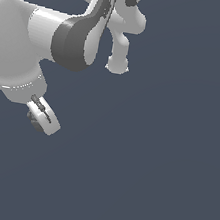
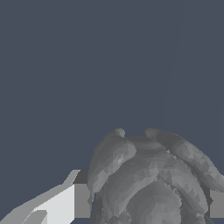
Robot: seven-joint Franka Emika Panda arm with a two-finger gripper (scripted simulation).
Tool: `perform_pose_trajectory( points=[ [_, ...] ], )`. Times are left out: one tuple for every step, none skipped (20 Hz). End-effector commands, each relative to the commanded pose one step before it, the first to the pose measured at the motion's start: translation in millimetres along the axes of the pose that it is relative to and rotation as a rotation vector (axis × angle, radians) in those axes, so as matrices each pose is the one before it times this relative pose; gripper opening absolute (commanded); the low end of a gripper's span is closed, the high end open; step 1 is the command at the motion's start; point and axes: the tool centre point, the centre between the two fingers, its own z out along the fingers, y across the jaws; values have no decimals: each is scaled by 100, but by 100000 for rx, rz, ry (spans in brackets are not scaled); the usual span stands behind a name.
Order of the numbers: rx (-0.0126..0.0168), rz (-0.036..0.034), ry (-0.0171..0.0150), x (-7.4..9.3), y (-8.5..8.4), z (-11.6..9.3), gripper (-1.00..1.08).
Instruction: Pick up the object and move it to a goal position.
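1. The lump [image 2: 151, 183] was seen large in the wrist view, filling the space between the two fingers [image 2: 65, 203], whose pads stood close on either side of it.
2. In the exterior view the gripper [image 1: 43, 118] was found low at that view's left, under the arm's [image 1: 22, 41] thick white forearm, with the dark lump [image 1: 33, 119] tucked just beside and partly behind the white fingers.
3. The gripper was judged to be clamped on the lump, since a pad was seen hard against each flank; actual contact could not be fully confirmed, as the lower edge of the wrist view cut the pads off.
4. The surface was rendered as a cluster of overlapping rounded lobes with grooves between them, dull grey and mottled, with no shine.
5. From that shape it was judged to be stiff and probably light, being narrower than the gripper, and not obviously fragile.
6. The risk was taken to lie in the roundness: a convex lobe could roll or slip out from flat pads if squeezed off-centre.
7. The best hold was reckoned to be across the widest middle, with the pads set on opposing lobes, not near the narrow top.
8. No goal marker was visible in either view against the plain blue-grey ground [image 1: 163, 166].
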Motion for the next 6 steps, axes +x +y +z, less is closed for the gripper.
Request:
perform_pose_trajectory(
  points=[
    [9, -14, -14, 267, -58, -246, -100],
    [0, 0, 0, 64, -16, -52, -100],
    [0, 0, 0, 48, -13, -37, -100],
    [0, 0, 0, 34, -11, -24, -100],
    [0, 0, 0, 20, -7, -12, -100],
    [0, 0, 0, 6, -3, -3, -100]
  ],
)
